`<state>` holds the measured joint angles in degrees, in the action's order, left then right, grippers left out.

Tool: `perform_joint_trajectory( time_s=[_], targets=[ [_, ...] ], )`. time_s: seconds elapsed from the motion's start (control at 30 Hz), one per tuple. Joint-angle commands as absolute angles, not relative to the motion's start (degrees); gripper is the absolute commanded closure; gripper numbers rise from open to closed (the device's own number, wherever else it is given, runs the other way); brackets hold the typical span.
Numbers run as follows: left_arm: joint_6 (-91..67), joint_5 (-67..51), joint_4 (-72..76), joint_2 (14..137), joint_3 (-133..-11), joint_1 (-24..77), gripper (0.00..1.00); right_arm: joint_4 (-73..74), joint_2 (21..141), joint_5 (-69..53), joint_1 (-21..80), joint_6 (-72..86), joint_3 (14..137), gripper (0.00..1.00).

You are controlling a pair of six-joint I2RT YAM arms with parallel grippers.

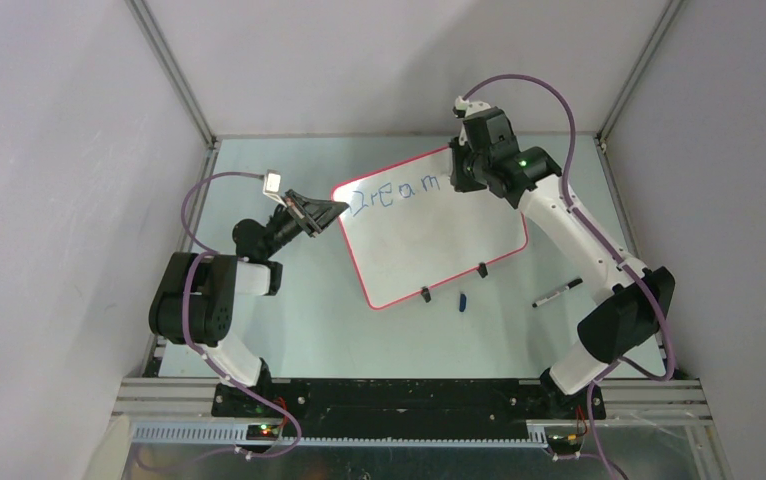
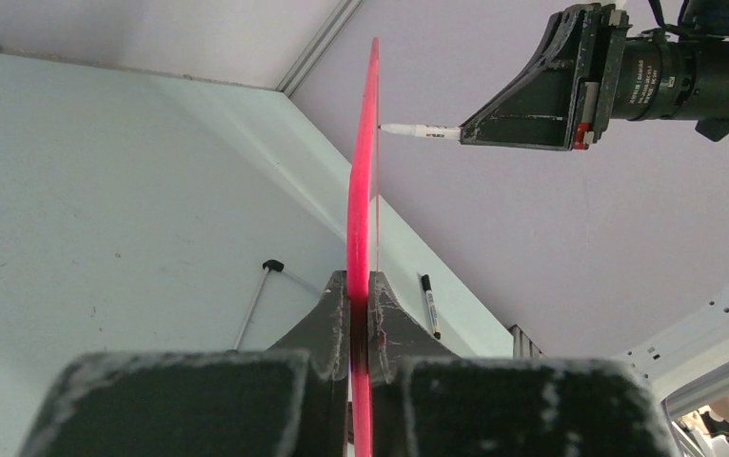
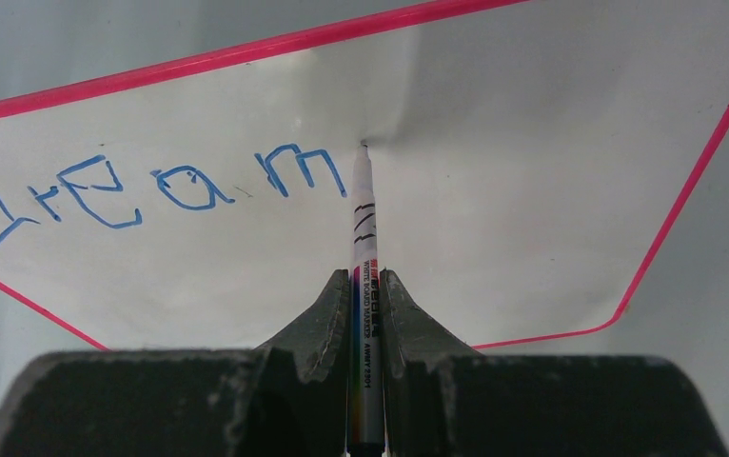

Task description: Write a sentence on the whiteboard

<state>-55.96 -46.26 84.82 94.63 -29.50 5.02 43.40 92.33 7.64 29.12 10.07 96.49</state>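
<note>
The whiteboard lies tilted on the table, white with a red-pink rim. Blue handwriting along its top reads "Dream". My left gripper is shut on the board's left edge; in the left wrist view the rim runs edge-on between my fingers. My right gripper is shut on a whiteboard marker, whose tip touches the board just right of the "m". From the left wrist view that marker points at the board's face.
A blue cap lies on the table below the board's lower edge, near two black clip feet. A black marker lies to the right. Grey walls enclose the table on three sides.
</note>
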Motion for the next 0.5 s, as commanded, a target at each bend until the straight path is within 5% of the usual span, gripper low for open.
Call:
perform_joint_trajectory(
  time_s=[0.0,0.47],
  targets=[
    [-53.4,-49.0,87.8,94.2,-30.7,6.1,1.00,41.9,92.6,8.4,28.6,10.5,99.3,1.00],
    [-53.4,-49.0,87.8,94.0,-30.7,6.1,1.00,41.4,93.8,6.1,28.6,10.4,99.6,1.00]
  ],
)
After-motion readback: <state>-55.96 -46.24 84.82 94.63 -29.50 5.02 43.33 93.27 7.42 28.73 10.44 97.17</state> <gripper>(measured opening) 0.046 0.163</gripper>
